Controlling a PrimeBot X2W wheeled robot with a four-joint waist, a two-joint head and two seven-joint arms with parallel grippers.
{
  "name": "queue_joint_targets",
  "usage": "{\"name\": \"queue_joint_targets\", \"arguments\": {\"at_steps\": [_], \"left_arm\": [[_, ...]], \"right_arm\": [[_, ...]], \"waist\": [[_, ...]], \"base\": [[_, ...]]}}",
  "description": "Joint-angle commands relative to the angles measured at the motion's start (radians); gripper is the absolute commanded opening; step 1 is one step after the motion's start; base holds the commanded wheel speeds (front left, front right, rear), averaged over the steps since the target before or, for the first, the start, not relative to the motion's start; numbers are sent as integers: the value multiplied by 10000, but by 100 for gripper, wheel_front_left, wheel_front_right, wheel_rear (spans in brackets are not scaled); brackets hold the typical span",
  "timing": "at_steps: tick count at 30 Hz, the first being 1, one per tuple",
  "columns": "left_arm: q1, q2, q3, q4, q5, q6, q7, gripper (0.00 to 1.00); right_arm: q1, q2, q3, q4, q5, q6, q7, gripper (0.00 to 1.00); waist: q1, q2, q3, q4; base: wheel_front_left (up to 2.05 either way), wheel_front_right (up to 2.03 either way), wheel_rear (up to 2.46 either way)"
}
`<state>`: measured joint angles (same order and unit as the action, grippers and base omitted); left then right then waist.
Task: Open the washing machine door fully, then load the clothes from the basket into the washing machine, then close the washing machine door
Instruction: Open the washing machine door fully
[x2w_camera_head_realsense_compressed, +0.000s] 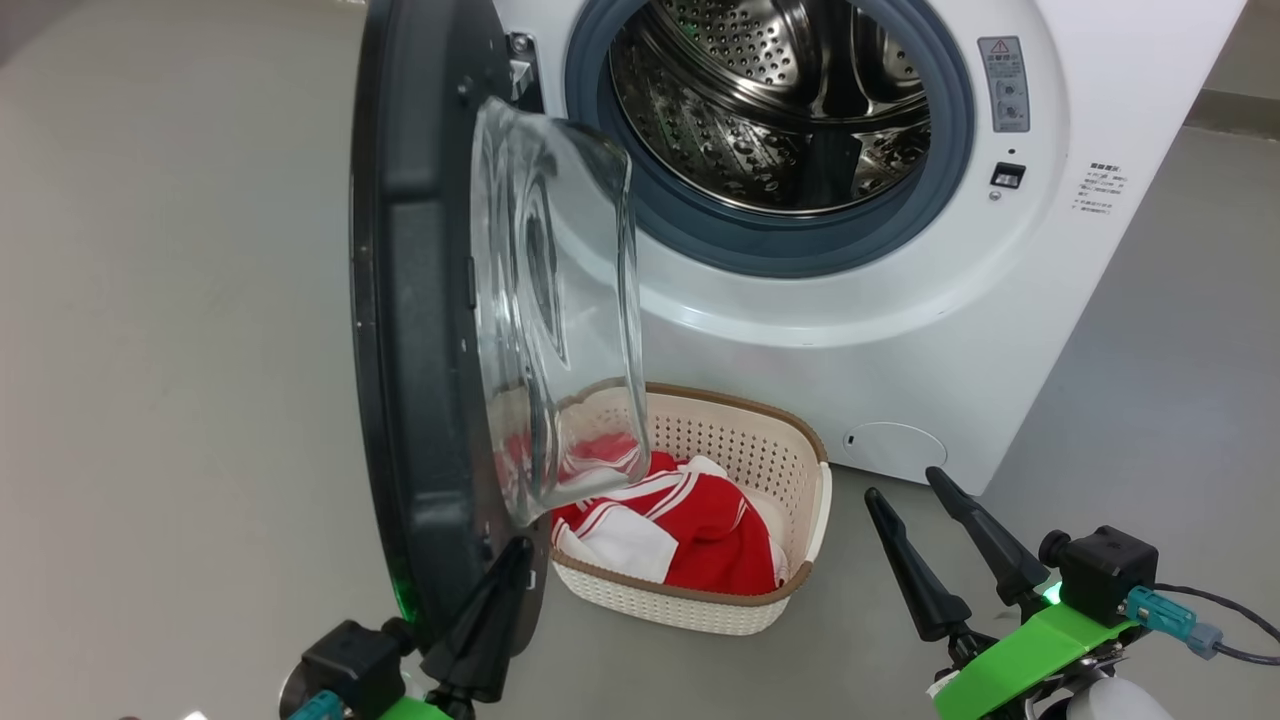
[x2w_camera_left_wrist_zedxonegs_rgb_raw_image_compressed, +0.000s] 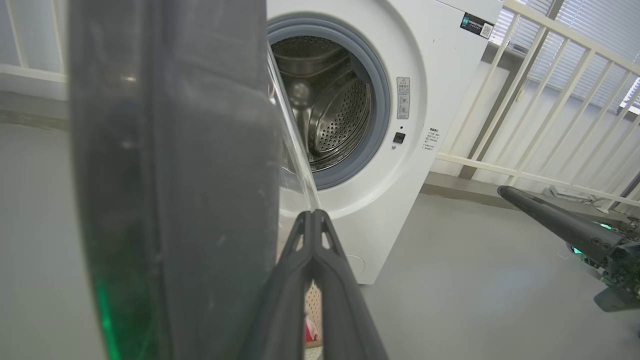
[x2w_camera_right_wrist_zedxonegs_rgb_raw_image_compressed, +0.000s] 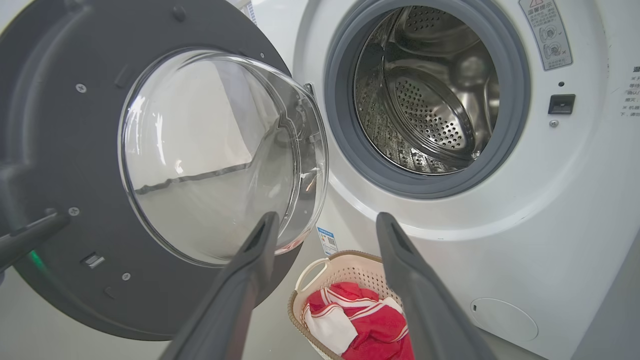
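My left gripper (x2w_camera_head_realsense_compressed: 520, 550) has its fingers pressed together, empty, the tip at the lower inner rim of the washing machine door (x2w_camera_head_realsense_compressed: 420, 330). I can't tell if it touches. The door stands open, rising toward 12 o'clock from that tip. My right gripper (x2w_camera_head_realsense_compressed: 903, 483) has its fingers spread apart, holding nothing. The basket (x2w_camera_head_realsense_compressed: 770, 440) sits at its 9 o'clock on the floor before the washing machine (x2w_camera_head_realsense_compressed: 900, 330), with the clothes (x2w_camera_head_realsense_compressed: 710, 530) inside.

One washing machine (x2w_camera_head_realsense_compressed: 900, 380), upper right, has one door (x2w_camera_head_realsense_compressed: 420, 300), centre left. Lower centre sit one basket (x2w_camera_head_realsense_compressed: 690, 612) and one bundle of clothes (x2w_camera_head_realsense_compressed: 715, 530). Two grippers line the bottom edge: left gripper (x2w_camera_head_realsense_compressed: 515, 552), right gripper (x2w_camera_head_realsense_compressed: 903, 484).
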<state>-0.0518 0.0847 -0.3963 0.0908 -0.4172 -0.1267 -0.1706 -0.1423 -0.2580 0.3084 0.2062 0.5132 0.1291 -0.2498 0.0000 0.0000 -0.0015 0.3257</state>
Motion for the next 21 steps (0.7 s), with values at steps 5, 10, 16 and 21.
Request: {"name": "queue_joint_targets", "arguments": {"at_steps": [5,10,16,21], "left_arm": [[-511,236,684,-19,-135,242,-190,0],[-572,416,998,38,-243,374,-226,0],[-803,782,1410,142,-365,490,-141,0],[-1064,1030,1625,369,-439,523,-36,0]], "right_arm": [[-179,-35,138,-190,76,16,-120,100],[-193,-23,135,-188,71,16,-120,100],[-227,4,108,-188,59,16,-120,100],[-281,26,80,-177,43,16,-120,100]], "waist": [[0,0,-22,154],[0,0,-17,272],[0,0,73,451],[0,0,203,595]], "base": [[0,0,0],[0,0,0],[0,0,0],[0,0,0]]}}
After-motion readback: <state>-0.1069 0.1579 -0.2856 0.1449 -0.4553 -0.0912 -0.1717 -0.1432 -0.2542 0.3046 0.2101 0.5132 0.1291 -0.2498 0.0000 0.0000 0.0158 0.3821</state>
